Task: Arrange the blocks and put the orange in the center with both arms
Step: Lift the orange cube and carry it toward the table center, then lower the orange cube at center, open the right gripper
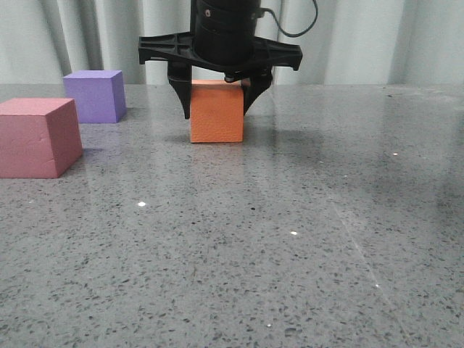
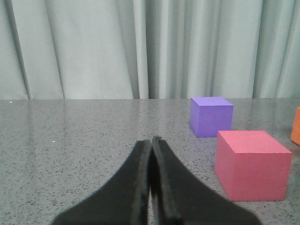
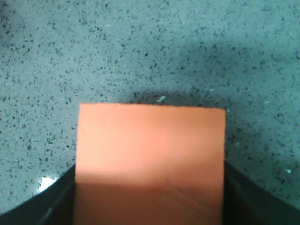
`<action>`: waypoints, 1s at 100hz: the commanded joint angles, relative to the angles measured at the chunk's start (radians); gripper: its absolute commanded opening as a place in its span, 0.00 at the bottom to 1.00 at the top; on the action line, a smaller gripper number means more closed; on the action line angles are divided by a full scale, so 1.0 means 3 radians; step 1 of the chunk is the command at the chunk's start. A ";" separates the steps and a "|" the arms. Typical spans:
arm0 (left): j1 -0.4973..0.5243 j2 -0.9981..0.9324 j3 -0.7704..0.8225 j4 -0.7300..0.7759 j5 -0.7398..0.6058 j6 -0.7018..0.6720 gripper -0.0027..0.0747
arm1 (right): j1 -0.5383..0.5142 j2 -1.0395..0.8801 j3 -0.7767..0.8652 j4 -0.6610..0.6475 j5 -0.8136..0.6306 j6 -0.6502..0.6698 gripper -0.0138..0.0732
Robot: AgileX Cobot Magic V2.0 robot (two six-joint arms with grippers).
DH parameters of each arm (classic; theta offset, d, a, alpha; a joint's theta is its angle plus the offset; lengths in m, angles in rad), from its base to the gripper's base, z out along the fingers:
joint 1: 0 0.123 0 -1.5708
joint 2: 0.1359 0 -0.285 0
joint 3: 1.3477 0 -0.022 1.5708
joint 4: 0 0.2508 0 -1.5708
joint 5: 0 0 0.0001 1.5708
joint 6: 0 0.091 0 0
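My right gripper point(image 1: 216, 98) straddles the orange cube point(image 1: 216, 112), fingers at both its sides, though I cannot tell whether they press it. The cube sits on the table point(image 1: 290, 232). My left gripper point(image 2: 151, 187) is closed on nothing. The purple cube point(image 1: 94, 94) and pink-red cube point(image 1: 36, 138) lie to my right gripper's left. If the grip is loose, the cube could slip as I lift.
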 commanded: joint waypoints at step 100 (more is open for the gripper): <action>0.0008 -0.0110 0.0178 -0.0032 -0.0258 0.0004 0.01 | -0.0068 -0.1422 0.0098 -0.0427 -0.0206 -0.0695 0.91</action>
